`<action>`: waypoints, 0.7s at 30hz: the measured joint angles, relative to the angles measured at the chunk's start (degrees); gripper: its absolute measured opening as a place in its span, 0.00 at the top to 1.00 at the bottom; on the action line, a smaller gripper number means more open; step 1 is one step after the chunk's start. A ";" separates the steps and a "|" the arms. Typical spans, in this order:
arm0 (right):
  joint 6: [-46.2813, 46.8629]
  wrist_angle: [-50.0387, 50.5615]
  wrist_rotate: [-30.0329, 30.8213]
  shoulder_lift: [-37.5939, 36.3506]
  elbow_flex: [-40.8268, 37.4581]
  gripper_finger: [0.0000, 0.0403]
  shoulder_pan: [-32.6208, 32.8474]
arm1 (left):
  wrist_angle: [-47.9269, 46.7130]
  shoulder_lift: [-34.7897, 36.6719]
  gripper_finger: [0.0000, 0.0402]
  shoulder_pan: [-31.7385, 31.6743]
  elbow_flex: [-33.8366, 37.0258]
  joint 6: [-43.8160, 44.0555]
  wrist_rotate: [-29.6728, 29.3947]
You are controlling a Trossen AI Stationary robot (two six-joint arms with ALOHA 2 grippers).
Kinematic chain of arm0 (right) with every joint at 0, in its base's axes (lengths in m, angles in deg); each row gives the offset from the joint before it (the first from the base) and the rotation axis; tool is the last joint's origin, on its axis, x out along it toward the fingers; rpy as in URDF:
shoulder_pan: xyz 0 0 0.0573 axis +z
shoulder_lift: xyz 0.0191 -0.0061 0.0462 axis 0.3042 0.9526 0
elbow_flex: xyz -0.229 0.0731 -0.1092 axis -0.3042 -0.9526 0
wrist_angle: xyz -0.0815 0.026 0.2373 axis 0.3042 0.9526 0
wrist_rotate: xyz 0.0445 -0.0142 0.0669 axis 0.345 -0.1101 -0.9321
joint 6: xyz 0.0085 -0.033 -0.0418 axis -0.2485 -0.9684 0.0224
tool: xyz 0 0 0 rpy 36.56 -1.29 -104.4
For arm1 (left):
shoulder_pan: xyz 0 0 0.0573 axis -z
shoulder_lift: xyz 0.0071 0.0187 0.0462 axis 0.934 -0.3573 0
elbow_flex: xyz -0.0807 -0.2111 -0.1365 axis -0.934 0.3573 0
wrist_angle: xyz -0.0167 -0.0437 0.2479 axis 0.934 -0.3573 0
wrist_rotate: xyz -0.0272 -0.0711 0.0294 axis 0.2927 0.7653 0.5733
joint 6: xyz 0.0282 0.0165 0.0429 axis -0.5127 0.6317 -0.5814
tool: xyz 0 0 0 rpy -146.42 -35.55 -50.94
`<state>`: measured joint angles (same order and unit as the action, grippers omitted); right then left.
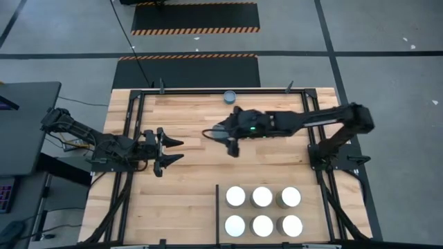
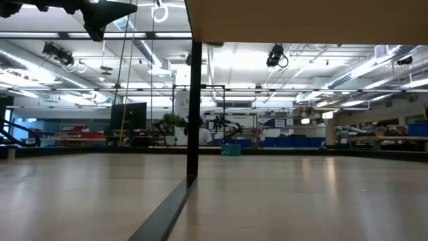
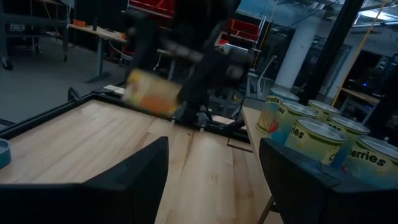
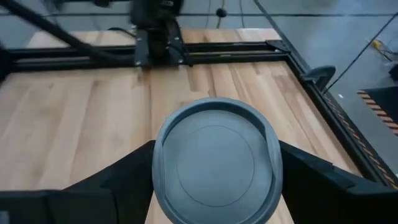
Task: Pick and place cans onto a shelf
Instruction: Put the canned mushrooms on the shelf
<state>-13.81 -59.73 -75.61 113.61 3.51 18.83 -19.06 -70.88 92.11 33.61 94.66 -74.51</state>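
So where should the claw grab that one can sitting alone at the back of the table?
Hold the lone can by its round sides, squeezing across its width. It stands upright with free wood around it, but the black bar runs close behind it, so coming straight down from above, or in from the table's middle, looks best.

I saw even overhead light, ceiling strip glare in the low view, motion blur in the left wrist view.
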 joint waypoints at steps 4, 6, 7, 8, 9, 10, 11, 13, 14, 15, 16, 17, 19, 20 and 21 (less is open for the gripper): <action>-0.18 7.26 0.02 -6.17 0.00 0.27 2.45 | 0.00 0.00 0.36 0.00 0.00 0.00 0.00; -0.18 9.65 0.10 -9.00 0.00 0.27 4.61 | 0.00 0.00 0.36 0.00 0.00 -0.01 -0.02; -0.27 10.47 0.08 -10.48 0.00 0.27 5.90 | 0.00 0.00 0.36 0.00 0.00 -0.02 0.00; -0.30 11.20 0.08 -11.95 0.00 0.27 7.24 | -0.01 0.00 0.36 0.00 -0.01 -0.01 0.00; -0.28 11.87 -0.02 -13.36 0.00 0.27 8.56 | 0.00 0.00 0.36 0.00 0.00 -0.02 -0.01; -0.24 12.35 0.05 -14.79 0.00 0.27 9.83 | 0.00 0.01 0.36 0.00 0.00 -0.01 0.00; -0.05 13.39 0.25 -16.19 0.00 0.27 11.19 | 0.00 0.00 0.36 0.00 0.00 -0.02 0.00; 0.65 15.81 1.08 -18.93 0.00 0.27 13.70 | 0.00 0.00 0.36 0.00 0.00 0.00 0.00; 1.42 17.67 1.53 -20.29 0.00 0.27 14.92 | -0.02 0.00 0.36 0.00 0.00 -0.02 -0.01; 2.38 19.55 1.61 -21.58 0.00 0.27 15.99 | -0.02 0.00 0.36 0.00 0.00 0.00 -0.02; 3.67 21.39 1.63 -22.89 0.00 0.27 17.09 | 0.00 0.00 0.36 0.00 0.00 0.00 -0.02; 5.31 23.27 1.64 -24.13 0.00 0.27 18.10 | 0.00 0.00 0.36 0.00 0.00 -0.01 0.00; 9.36 27.36 1.67 -26.43 0.00 0.27 19.71 | 0.00 0.00 0.36 0.00 0.00 -0.02 -0.02; 11.50 29.40 1.73 -27.39 0.00 0.27 20.40 | 0.00 0.00 0.36 0.00 0.00 -0.02 0.00; 13.57 31.66 1.85 -28.29 0.00 0.27 21.14 | -0.01 0.00 0.36 0.00 0.00 0.00 -0.02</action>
<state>-0.24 -28.07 -73.76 85.32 3.51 39.96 -19.06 -70.88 92.11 33.61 94.66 -74.53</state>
